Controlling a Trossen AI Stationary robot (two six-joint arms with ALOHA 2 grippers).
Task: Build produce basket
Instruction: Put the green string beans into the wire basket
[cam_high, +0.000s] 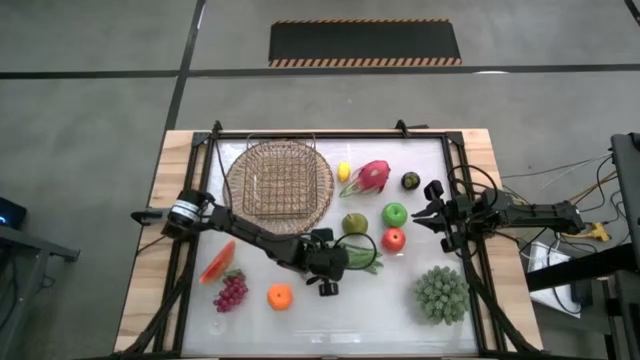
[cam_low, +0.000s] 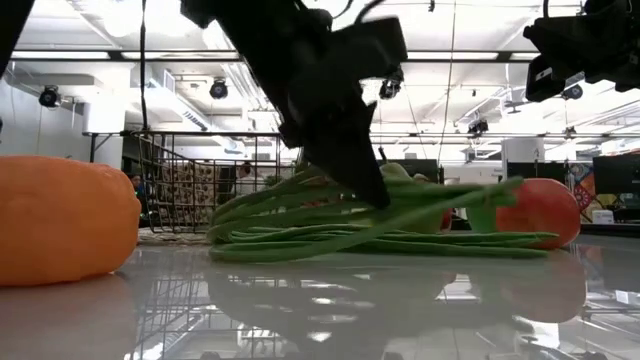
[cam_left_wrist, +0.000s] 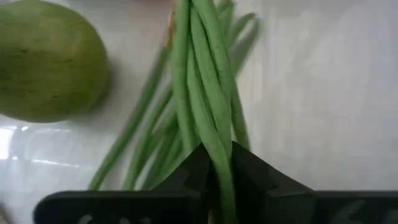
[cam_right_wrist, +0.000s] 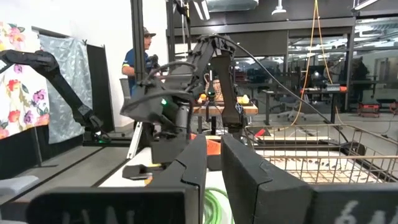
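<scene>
Nearest us there's the orange (cam_high: 280, 296) and the purple grapes (cam_high: 230, 292) sitting along the near-left edge of the table, with the spiky green ball (cam_high: 442, 294) off at near right, none of it touched. Just past those, the left gripper (cam_left_wrist: 221, 163) is down at table level in the middle, fingers pinched narrow around the green beans (cam_left_wrist: 205, 93); we'd say it grabbed the bundle near its middle so the long floppy pods trail out instead of bunching up. The beans still look to be lying on the surface, right beside the pear (cam_left_wrist: 46, 59). A bit farther sit the red apple (cam_high: 393, 239) and green apple (cam_high: 395, 214). The right gripper (cam_high: 432, 213) hangs above the right side, waiting, its fingers only a narrow gap apart and holding nothing. Farthest back, the basket (cam_high: 280, 180) sits far left, looking empty so far, with the lemon (cam_high: 344, 171) and dragon fruit (cam_high: 372, 175) beside it.
</scene>
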